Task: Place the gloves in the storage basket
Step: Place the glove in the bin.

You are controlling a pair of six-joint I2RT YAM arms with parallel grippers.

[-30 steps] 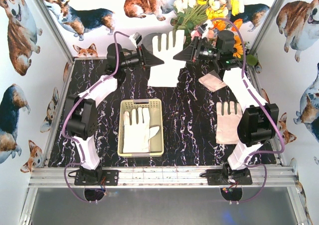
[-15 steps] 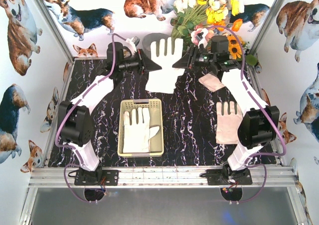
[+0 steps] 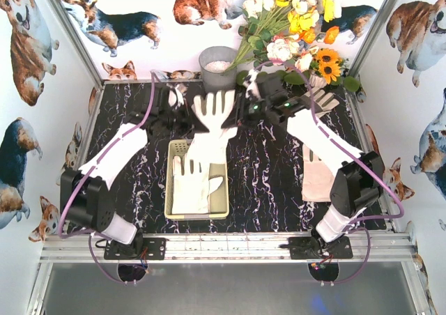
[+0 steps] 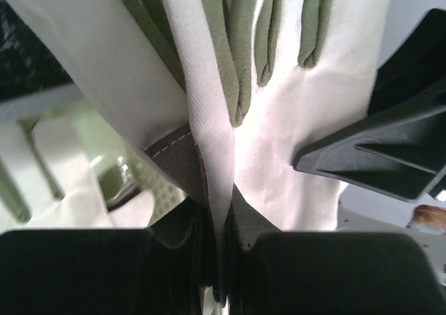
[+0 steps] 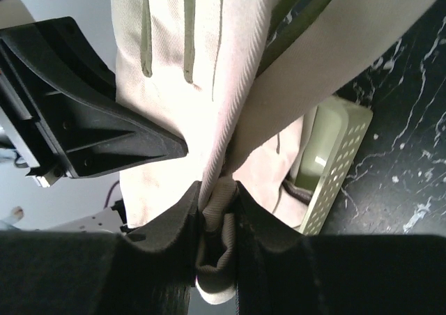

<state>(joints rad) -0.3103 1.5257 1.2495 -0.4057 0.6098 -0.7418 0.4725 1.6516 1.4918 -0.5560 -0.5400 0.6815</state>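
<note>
A cream-white glove hangs spread between my two grippers above the far end of the pale yellow-green storage basket. My left gripper is shut on its left edge; my right gripper is shut on its right edge. Another glove lies flat in the basket. A further glove lies on the table at the right, and one more lies at the far right beside the flowers. The basket shows below the held glove in the left wrist view and right wrist view.
A grey metal bucket stands at the back centre next to a bunch of artificial flowers. The black marbled table is walled by dog-printed panels left, right and behind.
Both grippers have carried the held glove from the back of the table towards me and lower, so it now hangs over the basket's far end. The bucket is uncovered.
</note>
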